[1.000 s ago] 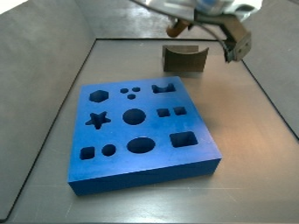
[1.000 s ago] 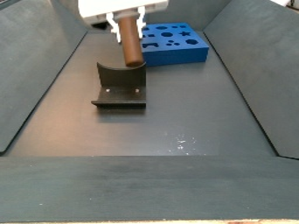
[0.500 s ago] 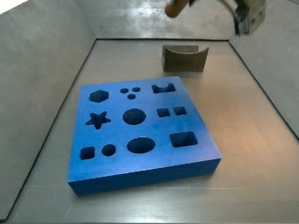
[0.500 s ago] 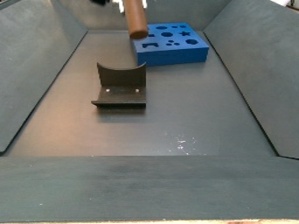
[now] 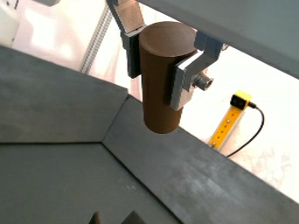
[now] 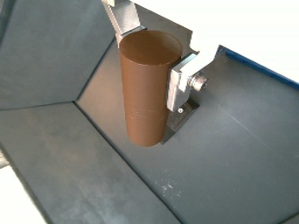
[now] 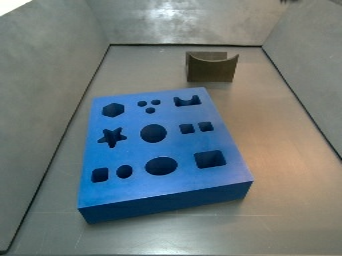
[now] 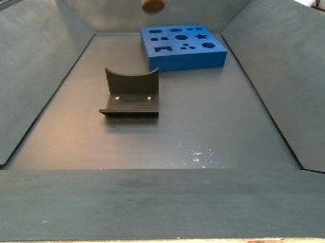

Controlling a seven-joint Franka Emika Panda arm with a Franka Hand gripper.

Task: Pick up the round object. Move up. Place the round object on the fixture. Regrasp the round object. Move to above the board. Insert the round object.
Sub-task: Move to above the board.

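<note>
i've lifted the gripper [image 5: 160, 55] high since a second ago; it was just over the fixture [image 8: 129, 93] and has now climbed out of both side views. only the round object's [image 8: 152, 5] tip shows, well above the fixture. in both wrist views the fingers [image 6: 183, 80] are clamped on the round object, held tilted. i judge the regrasp done and the carry toward the board [image 7: 163, 147] beginning.
</note>
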